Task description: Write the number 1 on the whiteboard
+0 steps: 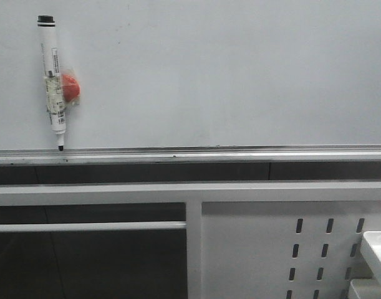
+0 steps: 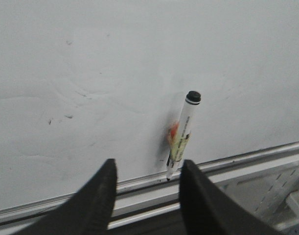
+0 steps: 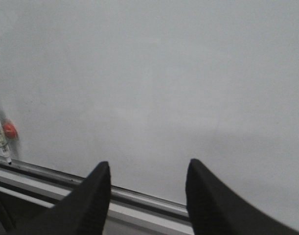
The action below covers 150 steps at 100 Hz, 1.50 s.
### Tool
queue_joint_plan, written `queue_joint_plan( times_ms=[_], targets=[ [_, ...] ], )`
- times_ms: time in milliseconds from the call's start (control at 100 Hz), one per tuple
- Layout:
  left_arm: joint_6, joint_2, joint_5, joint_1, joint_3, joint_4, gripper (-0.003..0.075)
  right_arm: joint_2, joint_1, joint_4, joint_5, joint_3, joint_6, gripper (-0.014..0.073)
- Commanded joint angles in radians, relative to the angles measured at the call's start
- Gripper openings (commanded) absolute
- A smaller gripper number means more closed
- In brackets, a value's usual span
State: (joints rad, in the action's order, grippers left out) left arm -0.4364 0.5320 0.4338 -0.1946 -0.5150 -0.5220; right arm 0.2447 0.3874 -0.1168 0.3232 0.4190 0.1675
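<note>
Up close, marker (image 1: 53, 81) label unreadable; whiteboard (image 1: 240, 75) bare; left gripper (image 2: 145, 183), right gripper (image 3: 147, 188) both spread, holding nothing.

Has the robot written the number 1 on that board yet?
Not yet. The large pale glossy whiteboard shows no stroke. The white marker pen with a black cap stands untouched, tip down on the silver rail. Both the left gripper and right gripper are open and empty. Grasping and writing remain.

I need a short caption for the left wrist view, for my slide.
Open left gripper facing the marker pen stuck on the blank whiteboard, tip down near the rail.
</note>
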Motion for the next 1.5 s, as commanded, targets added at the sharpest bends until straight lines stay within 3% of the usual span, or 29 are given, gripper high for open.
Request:
queue_joint_plan(
  times_ms=[0,180,470,680,940,1260,1490],
  targets=[
    [-0.023,0.100,-0.061,-0.006,-0.049,-0.001,0.0442,0.065,-0.004,-0.023,-0.067,0.045,-0.009,0.0359],
    [-0.025,0.188,-0.191,-0.119,0.012,-0.001,0.0428,0.110,-0.004,-0.024,-0.085,0.045,-0.009,0.0359],
    [-0.025,0.303,-0.730,-0.450,0.171,-0.052,0.0398,0.120,-0.004,-0.066,-0.085,0.043,-0.011,0.0359],
    [-0.011,0.502,-0.987,-0.539,0.171,-0.257,0.0398,0.143,-0.004,-0.066,-0.085,0.043,-0.011,0.0359],
    [0.110,0.646,-1.007,-0.543,0.121,-0.133,0.0398,0.152,-0.004,-0.066,-0.085,0.043,-0.011,0.0359],
    [0.132,0.757,-1.010,-0.543,0.023,-0.134,0.0395,0.152,-0.004,-0.066,-0.085,0.043,-0.011,0.0359],
    [0.132,0.790,-1.007,-0.543,0.017,-0.140,0.0330,0.152,-0.004,-0.066,-0.077,0.043,-0.011,0.0359]
  ],
)
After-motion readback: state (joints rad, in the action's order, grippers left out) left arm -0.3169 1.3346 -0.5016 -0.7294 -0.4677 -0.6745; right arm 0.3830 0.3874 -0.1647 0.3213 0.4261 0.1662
